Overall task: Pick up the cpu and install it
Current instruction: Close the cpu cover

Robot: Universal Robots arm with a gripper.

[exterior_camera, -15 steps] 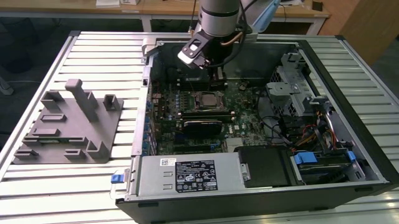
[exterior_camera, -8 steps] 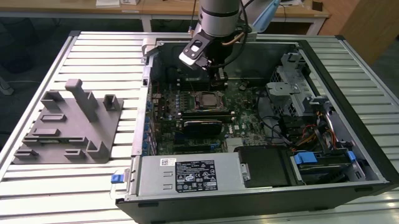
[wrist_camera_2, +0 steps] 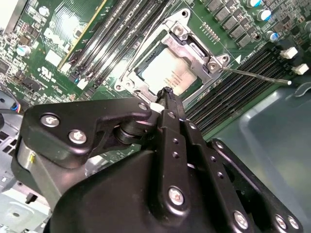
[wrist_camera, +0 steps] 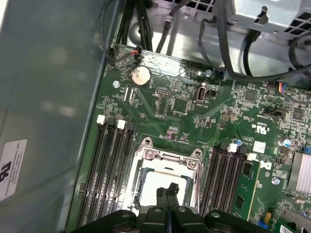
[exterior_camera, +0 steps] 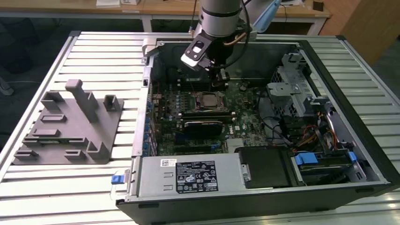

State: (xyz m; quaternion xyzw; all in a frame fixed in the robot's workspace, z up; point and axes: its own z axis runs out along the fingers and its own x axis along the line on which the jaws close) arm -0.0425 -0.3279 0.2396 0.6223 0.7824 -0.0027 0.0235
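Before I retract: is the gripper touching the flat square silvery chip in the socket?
Cannot tell. In both wrist views the gripper overlaps the silvery square cpu, hiding any gap, and the exterior view's angle doesn't settle it.

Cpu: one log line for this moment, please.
cpu: in socket | gripper: shut, over cpu | contact: unclear

On the bench (exterior_camera: 93, 47), at the exterior view's left: a fixture (exterior_camera: 69, 126). Just beside it, to the right: an open computer case (exterior_camera: 269, 54). Inside the case: motherboard (exterior_camera: 247, 101), with the cpu (exterior_camera: 206, 100) seated in the socket (wrist_camera: 170, 154) between memory slots (wrist_camera: 109, 165). Along the near edge, power supply (exterior_camera: 190, 176); at the right, drive cage (exterior_camera: 291, 89). Above the board, near the cpu: end effector (exterior_camera: 218, 79).
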